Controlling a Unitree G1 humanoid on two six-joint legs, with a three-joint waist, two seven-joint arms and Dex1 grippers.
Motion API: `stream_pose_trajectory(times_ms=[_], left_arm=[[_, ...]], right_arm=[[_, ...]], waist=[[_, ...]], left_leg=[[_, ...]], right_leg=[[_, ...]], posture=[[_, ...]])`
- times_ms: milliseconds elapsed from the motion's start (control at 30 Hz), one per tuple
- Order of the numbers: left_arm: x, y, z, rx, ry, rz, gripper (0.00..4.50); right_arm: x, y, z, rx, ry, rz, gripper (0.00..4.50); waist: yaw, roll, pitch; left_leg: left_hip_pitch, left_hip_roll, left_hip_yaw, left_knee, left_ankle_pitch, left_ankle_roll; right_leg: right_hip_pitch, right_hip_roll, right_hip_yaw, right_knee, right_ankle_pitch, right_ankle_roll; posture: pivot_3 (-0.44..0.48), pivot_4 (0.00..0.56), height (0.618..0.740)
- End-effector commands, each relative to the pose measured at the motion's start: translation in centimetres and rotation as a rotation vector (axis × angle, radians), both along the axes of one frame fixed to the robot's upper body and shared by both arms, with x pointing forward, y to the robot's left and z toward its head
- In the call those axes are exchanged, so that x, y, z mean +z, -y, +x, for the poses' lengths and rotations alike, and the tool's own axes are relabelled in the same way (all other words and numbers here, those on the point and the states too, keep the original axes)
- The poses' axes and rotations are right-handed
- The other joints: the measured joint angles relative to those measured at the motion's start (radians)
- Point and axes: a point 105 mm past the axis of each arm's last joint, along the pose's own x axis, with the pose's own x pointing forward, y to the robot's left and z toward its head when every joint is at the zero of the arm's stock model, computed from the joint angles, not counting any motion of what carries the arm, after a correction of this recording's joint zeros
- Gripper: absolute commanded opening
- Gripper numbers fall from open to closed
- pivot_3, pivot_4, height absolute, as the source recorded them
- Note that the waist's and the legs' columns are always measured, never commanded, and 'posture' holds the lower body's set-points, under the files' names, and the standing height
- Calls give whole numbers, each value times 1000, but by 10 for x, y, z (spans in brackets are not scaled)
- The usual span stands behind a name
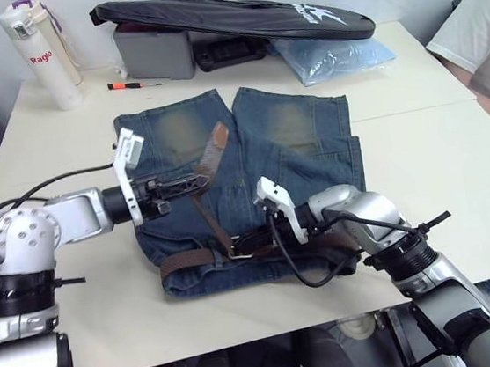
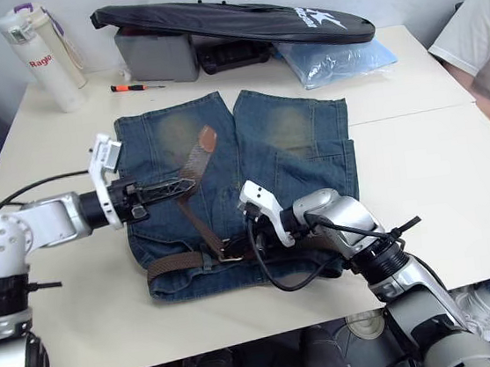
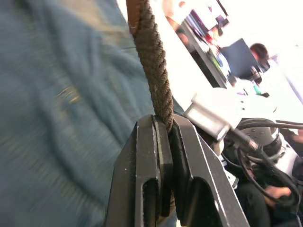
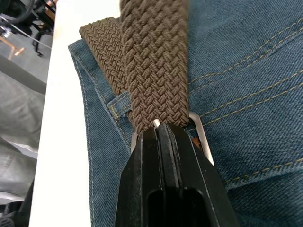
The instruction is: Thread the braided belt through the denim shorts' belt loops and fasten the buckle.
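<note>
From the head camera, the faded blue denim shorts (image 1: 245,183) lie flat on the pale table (image 1: 429,162) with the waistband toward the robot, and the dark brown braided belt (image 1: 213,207) runs along that waistband, then turns up across the left leg to its tan leather tip (image 1: 218,136). The left gripper (image 1: 199,183) is clamped on the free strap partway along, lifting it slightly; the right gripper (image 1: 254,243) is pressed together at the small silver buckle (image 1: 238,253) near the middle of the waistband. Judging by its weave, the belt is flexible and grippy rather than slick, so it is probably best held close to the tip or the buckle, where it is stiffer. A white flask (image 1: 40,52), a small orange screwdriver (image 1: 132,86), a grey box (image 1: 155,52) under a long black bag (image 1: 226,19), a clear blue plastic bag (image 1: 332,57) and a person's white sleeve (image 1: 480,33) sit well apart from the work; nothing blocks the shorts. The left wrist view shows its two black fingers (image 3: 150,156) pinching the woven strap edge-on. The right wrist view shows the closed black jaws against the buckle frame (image 4: 199,135), with the braid doubled over the waistband and one narrow denim belt loop (image 4: 119,105) just beside it; whether they actually pinch metal or strap I cannot tell.
</note>
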Motion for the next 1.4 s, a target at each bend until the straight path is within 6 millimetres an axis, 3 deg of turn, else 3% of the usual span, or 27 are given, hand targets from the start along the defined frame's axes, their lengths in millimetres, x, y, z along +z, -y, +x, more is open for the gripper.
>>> stream_pose_trajectory(times_ms=[33, 333, 700, 833, 1033, 1233, 1400], left_arm=[[22, 13, 10, -62, 86, -22, 0], [36, 66, 37, -237, 151, -4, 0], [47, 124, 53, -360, 214, 22, 0], [57, 144, 49, -415, 242, 4, 0], [53, 151, 46, -444, 233, 13, 0], [76, 177, 33, -524, 265, -61, 0], [76, 199, 30, -537, 277, -62, 0]], right_arm=[[-75, 22, -19, -67, -152, -267, 48], [-82, 24, -27, -82, -101, -337, 48], [-89, 39, -36, -41, -56, -510, 48], [-92, 49, -37, 10, 0, -626, 48], [-100, 57, -30, 54, 100, -744, 48], [-112, 63, -31, 93, 110, -805, 48], [-118, 65, -28, 114, 145, -818, 48]], waist=[[2, 0, 0], [3, 0, -1], [29, 0, -1], [35, 2, -2], [48, 9, -7], [54, 17, -12], [55, 20, -15]], left_leg=[[0, 0, 0, 0, 0, 0], [0, 1, 1, 1, 0, 0], [0, 2, 1, 3, 0, 1], [0, 2, 1, 4, -1, 2], [1, 1, 1, 5, -1, 3], [16, 1, -7, 4, -5, 9], [17, 1, -12, 4, -5, 9]], right_leg=[[0, 0, 0, 0, 0, 0], [0, 2, 0, 0, 0, 0], [1, 2, 0, 0, 0, 0], [2, 2, 0, 0, 0, 0], [4, 1, -1, 0, 0, 0], [26, 1, -8, -12, 2, -1], [31, 0, -13, -15, 3, -1]], posture=[[0, 150, 740], [0, 150, 740], [0, 150, 740], [0, 150, 740], [0, 150, 740], [0, 150, 740], [0, 150, 740]])
